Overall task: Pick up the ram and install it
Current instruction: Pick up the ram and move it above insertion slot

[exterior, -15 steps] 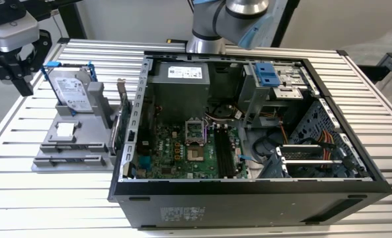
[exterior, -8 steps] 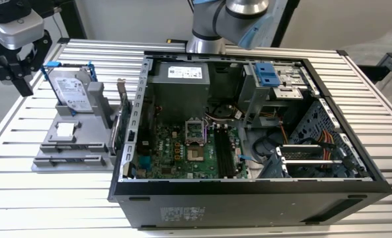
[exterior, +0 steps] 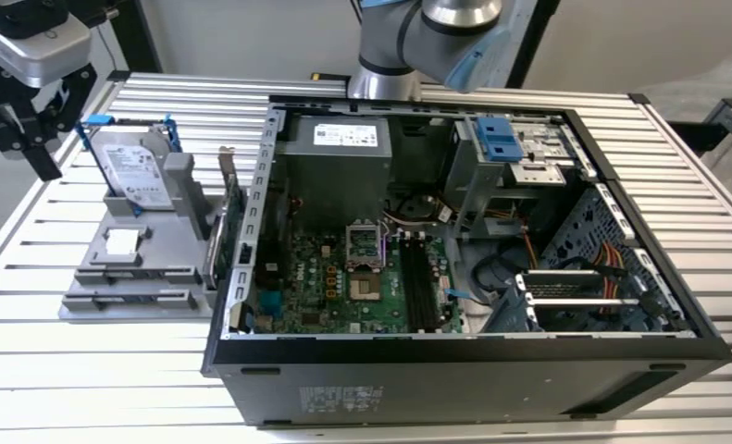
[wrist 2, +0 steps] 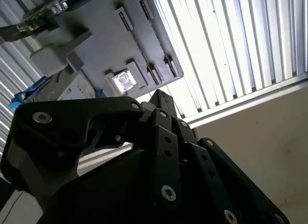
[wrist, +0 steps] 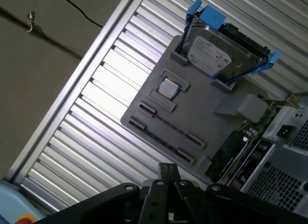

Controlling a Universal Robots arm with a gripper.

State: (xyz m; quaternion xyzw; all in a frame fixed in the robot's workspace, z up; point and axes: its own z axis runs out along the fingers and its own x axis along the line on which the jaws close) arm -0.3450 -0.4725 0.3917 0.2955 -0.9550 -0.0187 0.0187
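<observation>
Gripper (exterior: 44, 165) hangs high at the exterior view's left, over the edge of the slatted table (exterior: 94, 370), just beside the gray holder (exterior: 155, 264) and well apart from the open computer case (exterior: 465, 344). In both wrist views the fingertips (wrist: 167, 169) look pressed together, with nothing seen between them, so the gripper looks closed and empty-handed. In the first wrist view it points down past the near edge of the holder.

On the holder, a silver hard drive (exterior: 131, 166) with blue clips stands propped at the far end. A small square chip (exterior: 121, 242) lies flat in the middle. A card (exterior: 226, 217) with a metal bracket stands on edge on the side nearest the case. The holder's long slots (wrist: 166, 130) run along its near end.

Can't tell where the ram is. The holder's long slots look thin and gray, and the long black slots (exterior: 417, 282) on the green board (exterior: 328, 277) inside the case are too small to read.

The arm (exterior: 397, 37) rises behind the case at the back of the table.
</observation>
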